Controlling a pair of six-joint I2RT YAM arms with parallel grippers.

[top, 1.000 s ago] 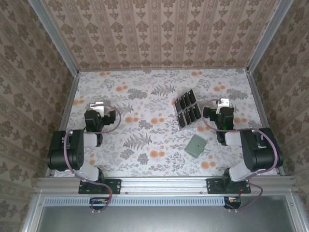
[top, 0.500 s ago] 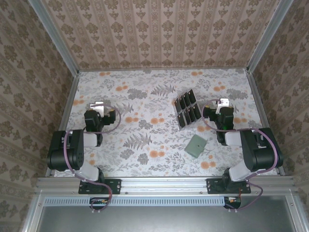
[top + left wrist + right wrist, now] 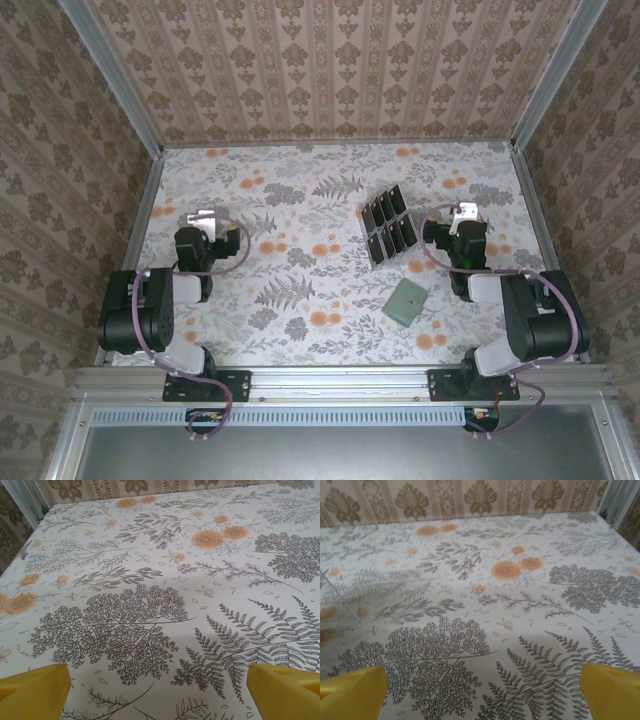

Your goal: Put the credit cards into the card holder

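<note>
**A:** Credit cards (image 3: 388,225), how do they look?

**B:** Small black rectangles in two slanted rows, right of the table's middle. The grey-green card holder (image 3: 406,301) lies flat near them, toward the arms, not touching.

**A:** Edges? Room?

**B:** Metal rails (image 3: 141,215) border the floral table (image 3: 300,200), which is open left of the cards. The right gripper (image 3: 463,212) sits just right of them and the left gripper (image 3: 203,217) well apart. Both have jaws wide, holding nothing.

— How is the left arm (image 3: 140,310) sitting?
— It is crouching folded over its base, the left gripper (image 3: 203,217) pointing forward, jaws standing wide apart.
— And the right arm (image 3: 535,322)?
— It is mirroring that: the right gripper (image 3: 462,212) is gaping too, yellow fingertips (image 3: 352,692) far apart.
</note>
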